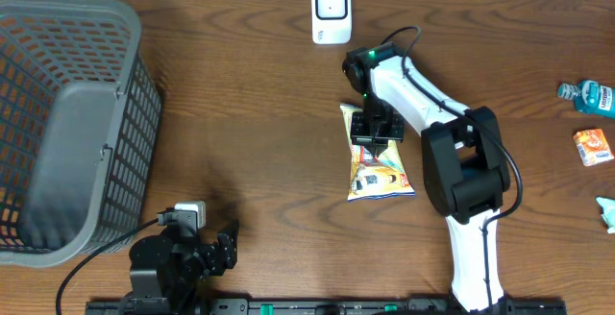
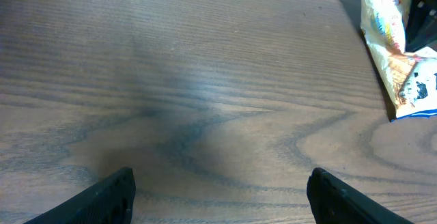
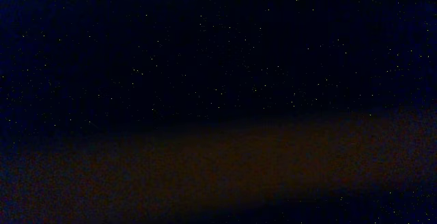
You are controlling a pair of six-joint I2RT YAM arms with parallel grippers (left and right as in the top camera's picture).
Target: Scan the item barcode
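snack bag [image 1: 384, 177] under right gripper [image 1: 375, 140] (scanner [image 1: 331, 12] beyond, basket [image 1: 77, 8] left)

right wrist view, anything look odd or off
Yes: it is almost wholly black, showing nothing. Overhead, the right gripper sits down on the snack bag, but the bag lies flat, clear of the lens.

The counter [image 1: 250, 113] is brown wood with a bold grain, smooth, with a faint sheen where the light falls. The basket [image 1: 135, 123] is grey plastic mesh, matt rather than shiny. The snack bag [image 1: 381, 176] is crinkled plastic film, glossy and printed. The scanner [image 1: 331, 12] is smooth white plastic. The right arm [image 1: 413, 89] has smooth white shells and matt black joints. The left pincer [image 2: 218, 197] has fingers [image 2: 102, 197] of matt black plastic. The small bottle [image 1: 588, 94] is see-through blue plastic, glossy.
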